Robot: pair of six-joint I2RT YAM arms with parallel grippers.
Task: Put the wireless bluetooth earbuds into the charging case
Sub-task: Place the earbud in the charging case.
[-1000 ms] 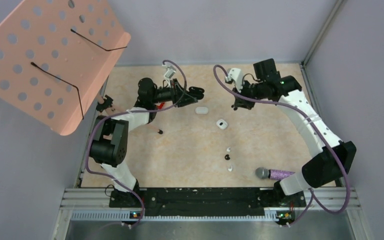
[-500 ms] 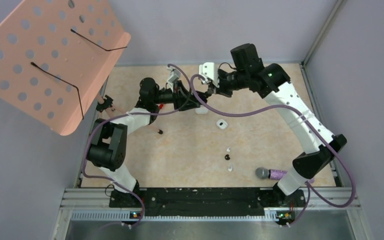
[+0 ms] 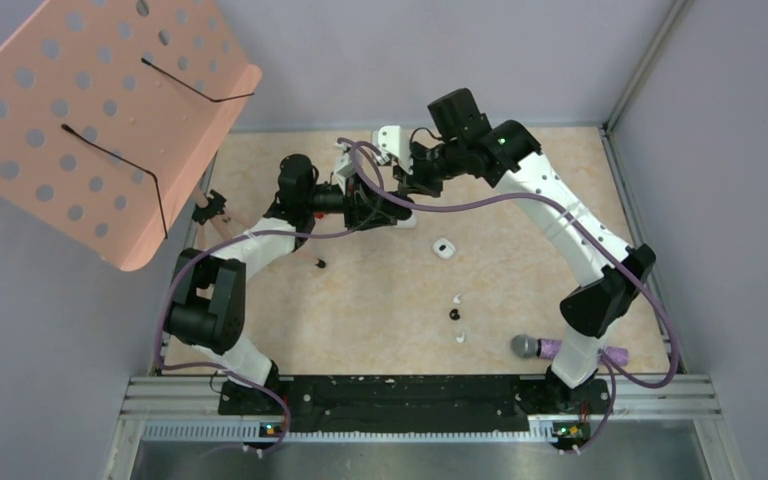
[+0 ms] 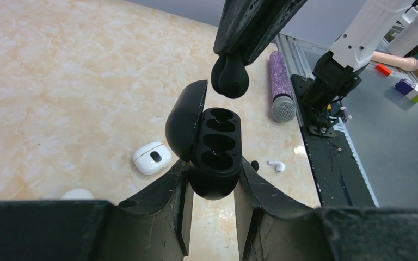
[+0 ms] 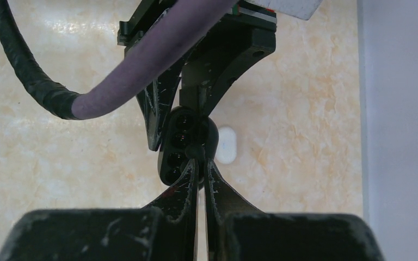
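Observation:
My left gripper (image 4: 213,166) is shut on a black charging case (image 4: 217,157), held above the table with its lid (image 4: 187,122) swung open and its wells showing. My right gripper (image 5: 202,159) is shut on a black earbud (image 4: 230,76), which hangs just above the case's far end without touching it. In the right wrist view the earbud (image 5: 197,150) sits over the open case (image 5: 178,147). From the top both grippers meet at the back centre, left gripper (image 3: 385,212), right gripper (image 3: 407,186). Loose earbuds lie on the table: white (image 3: 457,298), black (image 3: 453,314), white (image 3: 461,337).
A white case (image 3: 443,248) lies shut mid-table, and another white case (image 5: 227,144) lies under the grippers. One more black earbud (image 3: 320,264) lies left of centre. A purple glitter microphone (image 3: 545,347) rests at the front right. A pink perforated board (image 3: 100,120) overhangs the back left.
My right arm has swung left from the back right, carrying the black earbud over the case in my left gripper. The left gripper has shifted slightly with the case.

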